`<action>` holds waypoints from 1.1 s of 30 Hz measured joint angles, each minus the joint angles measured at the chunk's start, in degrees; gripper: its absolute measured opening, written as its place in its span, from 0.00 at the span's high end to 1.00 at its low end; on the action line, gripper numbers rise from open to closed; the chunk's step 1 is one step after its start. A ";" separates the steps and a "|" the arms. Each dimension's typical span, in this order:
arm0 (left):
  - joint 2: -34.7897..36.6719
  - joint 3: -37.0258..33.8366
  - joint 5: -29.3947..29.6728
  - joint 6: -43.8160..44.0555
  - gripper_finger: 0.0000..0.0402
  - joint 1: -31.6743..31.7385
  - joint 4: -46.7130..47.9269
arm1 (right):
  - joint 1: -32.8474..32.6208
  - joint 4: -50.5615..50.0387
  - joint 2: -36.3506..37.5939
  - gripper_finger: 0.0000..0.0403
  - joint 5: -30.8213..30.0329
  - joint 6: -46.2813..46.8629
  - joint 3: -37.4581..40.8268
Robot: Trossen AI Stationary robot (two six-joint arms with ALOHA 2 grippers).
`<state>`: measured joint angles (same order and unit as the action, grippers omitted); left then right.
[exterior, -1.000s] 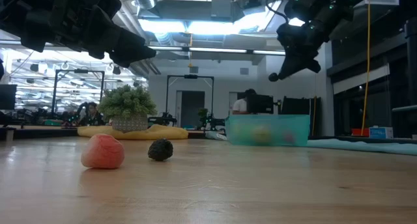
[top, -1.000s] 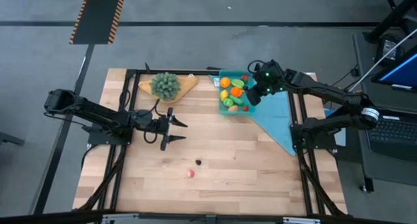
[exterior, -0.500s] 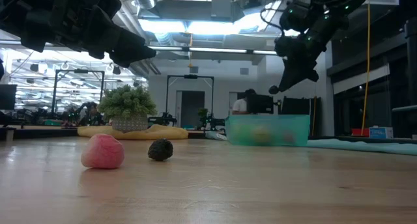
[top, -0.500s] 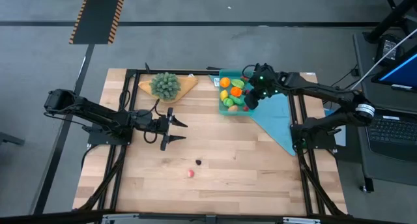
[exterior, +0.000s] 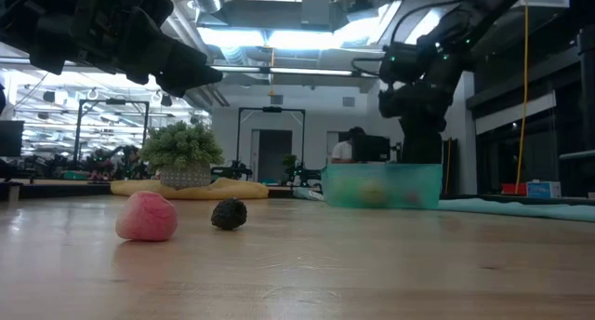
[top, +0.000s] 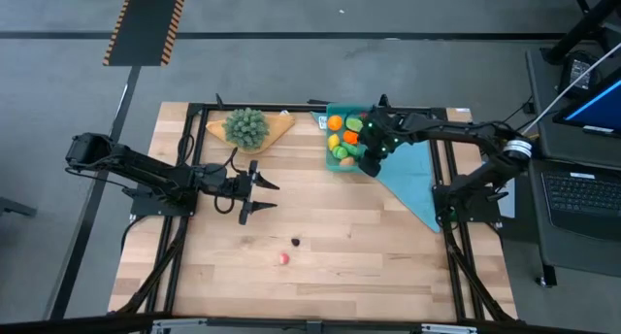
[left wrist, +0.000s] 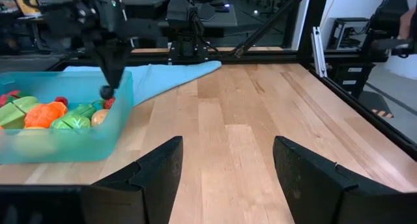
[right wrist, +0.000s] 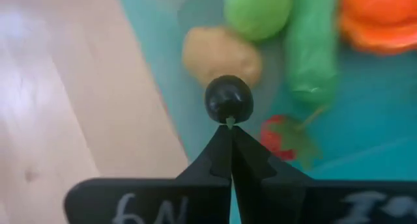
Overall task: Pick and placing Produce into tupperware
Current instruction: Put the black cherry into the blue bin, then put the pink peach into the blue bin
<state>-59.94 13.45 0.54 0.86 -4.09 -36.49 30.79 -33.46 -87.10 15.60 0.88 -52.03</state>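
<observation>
Compared with half a second ago, the right gripper [top: 370, 155] has come lower and nearer the box [top: 333, 114], and now hangs steeply over the corner of it that faces the table's middle. Its fingers [right wrist: 229, 154] are pinched together on a small dark berry [right wrist: 229, 99], held at about the height of the box's rim. The left gripper [top: 260, 196] has not moved; it waits well away from the box above bare wood, jaws spread wide and holding nothing.

Under the berry, inside the box, lie a tan piece [right wrist: 221, 55], a round green piece [right wrist: 257, 10], a long green piece [right wrist: 311, 55], an orange piece [right wrist: 380, 15] and a small red piece [right wrist: 285, 137]. The full count in the box cannot be told.

Outside the box two pieces lie on the table [top: 388, 266], far from it on the near side: one pink-red piece [top: 283, 259] and one dark piece [top: 295, 242], close together but apart.

A blue cloth [top: 412, 179] lies touching the box and spreads away from it toward the table's right edge. One bushy plant [top: 246, 126] on a tan cloth [top: 277, 123] stands beside the box on the other side. From table height, the right arm partly blocks the room behind the box.
</observation>
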 joint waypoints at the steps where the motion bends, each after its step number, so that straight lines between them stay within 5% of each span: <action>1: 0.00 0.00 0.00 0.05 0.43 0.01 0.00 | -0.05 -0.52 -0.61 1.00 0.15 -0.55 0.00; 18: 0.00 0.00 0.02 0.07 0.43 0.01 -0.02 | 0.00 0.26 -7.25 0.98 0.79 -4.15 0.00; 33: 0.00 0.00 0.00 0.06 0.43 -0.01 -0.02 | 0.13 -1.73 -7.25 0.78 3.07 -3.92 -6.12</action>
<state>-59.94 13.45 0.54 0.92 -4.10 -36.51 30.92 -35.20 -94.35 18.66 -3.04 -58.15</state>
